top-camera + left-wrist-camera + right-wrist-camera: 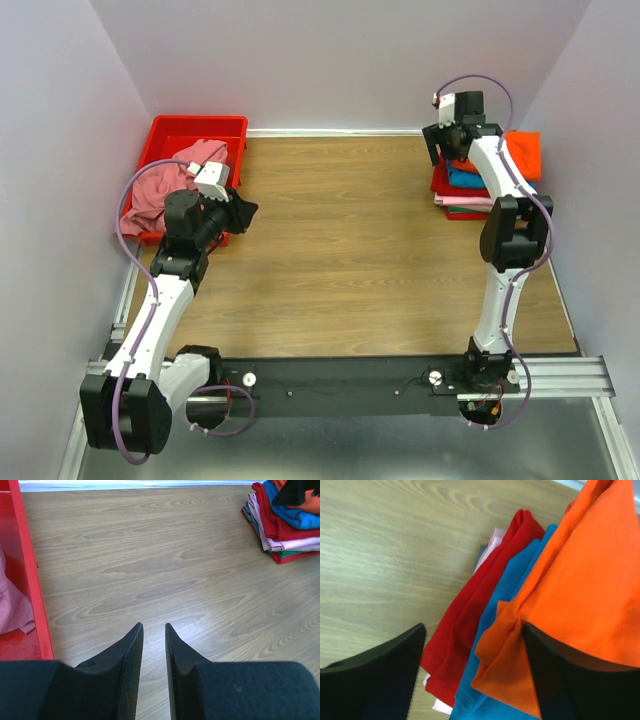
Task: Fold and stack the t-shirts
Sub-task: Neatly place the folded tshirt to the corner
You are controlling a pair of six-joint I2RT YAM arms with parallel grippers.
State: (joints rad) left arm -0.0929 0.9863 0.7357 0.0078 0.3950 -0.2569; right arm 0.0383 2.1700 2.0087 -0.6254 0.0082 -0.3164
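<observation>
A stack of folded t-shirts [465, 190] lies at the table's far right. The bright orange shirt [590, 570] is on top, above a teal blue one [510, 595], a red one [457, 645] and a pale pink one [492, 537]. My right gripper [474, 625] hovers open and wide over the stack's far left corner, its right finger against the orange cloth. It also shows from above [447, 148]. A dusty pink t-shirt [155, 195] lies crumpled inside the red bin. My left gripper [153, 626] is narrowly open and empty over bare wood, just right of the bin.
The red plastic bin [195, 130] stands in the far left corner; its right wall [30, 580] is close to my left fingers. Purple walls close in the left, back and right sides. Wooden tabletop [340, 230] spans between the bin and the stack.
</observation>
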